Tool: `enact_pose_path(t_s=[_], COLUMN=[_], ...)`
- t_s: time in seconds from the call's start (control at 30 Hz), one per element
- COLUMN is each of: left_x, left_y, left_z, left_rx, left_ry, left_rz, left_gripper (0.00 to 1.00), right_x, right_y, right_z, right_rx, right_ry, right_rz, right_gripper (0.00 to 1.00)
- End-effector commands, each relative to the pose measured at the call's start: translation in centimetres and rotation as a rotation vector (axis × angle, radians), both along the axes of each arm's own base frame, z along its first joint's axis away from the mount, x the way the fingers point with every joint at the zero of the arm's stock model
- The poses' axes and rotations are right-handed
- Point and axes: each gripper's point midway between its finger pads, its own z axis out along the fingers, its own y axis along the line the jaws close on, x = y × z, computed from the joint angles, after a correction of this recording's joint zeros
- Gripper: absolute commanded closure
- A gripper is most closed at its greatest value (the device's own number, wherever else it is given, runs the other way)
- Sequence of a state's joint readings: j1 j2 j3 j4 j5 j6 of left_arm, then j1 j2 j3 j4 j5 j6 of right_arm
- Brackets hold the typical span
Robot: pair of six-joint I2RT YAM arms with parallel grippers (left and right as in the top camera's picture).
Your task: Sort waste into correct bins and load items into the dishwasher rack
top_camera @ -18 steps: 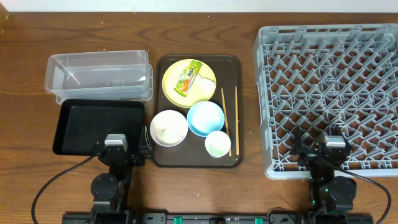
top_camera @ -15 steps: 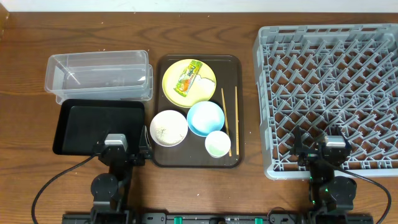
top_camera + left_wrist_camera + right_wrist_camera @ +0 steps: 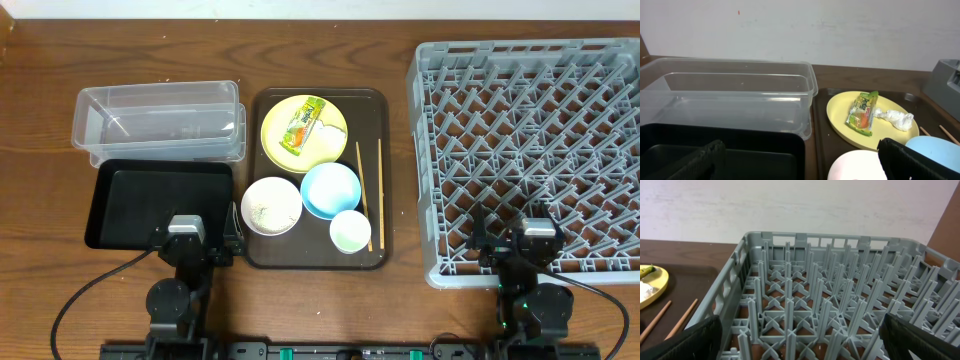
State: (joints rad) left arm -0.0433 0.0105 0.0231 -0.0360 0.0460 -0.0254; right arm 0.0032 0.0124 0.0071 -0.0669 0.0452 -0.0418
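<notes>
**No movement yet: both arms parked, nothing sorted or loaded**

Nothing has shifted over the last moment. Every item lies exactly where it lay, so I judge the task has not begun.

At the far left, the clear tub (image 3: pixel 158 88) and the black tray (image 3: pixel 130 200) just in front of it both look empty. My left gripper (image 3: pixel 800 150) hangs over the near right corner of the black tray, jaws spread wide and holding nothing.

On the brown serving tray (image 3: pixel 300 252) sits the yellow plate (image 3: pixel 335 145). It carries the snack wrapper (image 3: pixel 302 125) with a crumpled white scrap (image 3: pixel 328 128) beside it. In front stand the white bowl (image 3: pixel 246 200), with pale crumbs (image 3: pixel 268 208) inside, the light blue bowl (image 3: pixel 330 190) and the small white cup (image 3: pixel 350 231), packed close together. The chopsticks (image 3: pixel 379 190) lie flat along the tray's right rim, just beside the blue bowl and cup.

The dishwasher rack (image 3: pixel 530 150) stands empty at the right. My right gripper (image 3: pixel 801 322) hovers over its near edge, jaws likewise fully apart and empty.

The waste on the plate and in the white bowl blocks loading those two. The tight cluster leaves little finger room.
</notes>
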Motion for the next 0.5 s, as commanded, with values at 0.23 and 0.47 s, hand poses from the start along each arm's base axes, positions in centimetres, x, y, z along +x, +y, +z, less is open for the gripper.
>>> enact_pose_path(t_s=[0.23,0.47], left_x=[-0.06,-0.06], left_y=[0.19,0.19], left_z=[-1.59,-1.59], left_rx=[0.01,0.01], left_ry=[0.045,0.045], left_rz=[0.01,0.01], left_gripper=[0.01,0.01], right_x=[0.0,0.0], right_y=[0.08,0.08], right_z=[-0.18,-0.18], right_rx=[-0.016,-0.016], right_ry=[0.006,0.006], right_rz=[0.002,0.002], right_gripper=[0.01,0.01])
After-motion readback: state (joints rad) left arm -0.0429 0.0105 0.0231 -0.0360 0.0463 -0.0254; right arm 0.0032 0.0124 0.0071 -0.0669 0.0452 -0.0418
